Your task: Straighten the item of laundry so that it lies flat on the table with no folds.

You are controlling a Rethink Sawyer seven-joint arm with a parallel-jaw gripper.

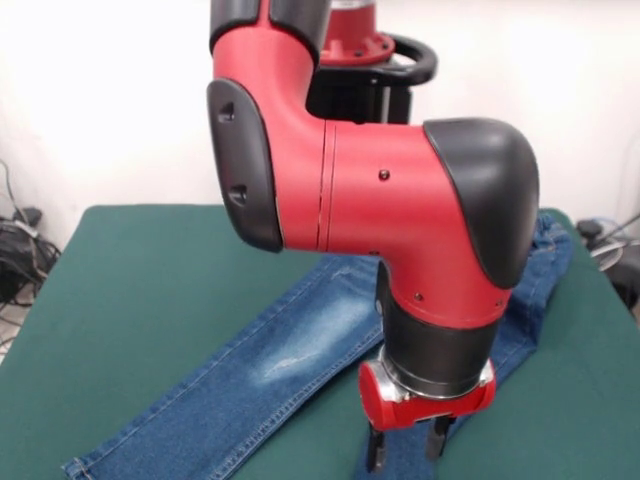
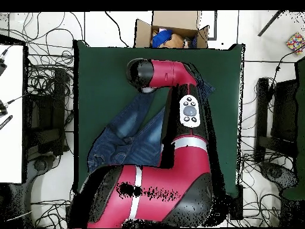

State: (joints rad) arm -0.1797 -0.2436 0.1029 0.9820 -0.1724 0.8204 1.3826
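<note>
The item of laundry (image 1: 270, 370), a small pair of blue jeans with a pale faded patch, lies diagonally on the green table (image 1: 130, 290). Its waist end is at the right rear and one leg runs to the front left corner. My gripper (image 1: 406, 448) hangs low over the other leg near the front edge, open, with nothing between its fingers (image 1: 372, 452). In the overhead view the item of laundry (image 2: 134, 128) shows left of the arm, gathered waistband toward the lower left. There the arm's black end cap (image 2: 139, 74) hides the gripper, and the arm covers part of the denim.
An open cardboard box (image 2: 173, 28) with coloured things inside stands just past the table's (image 2: 226, 89) top edge in the overhead view. Cables and dark equipment lie on the floor on both sides. The arm's bulky red body (image 2: 179, 149) spans much of the tabletop.
</note>
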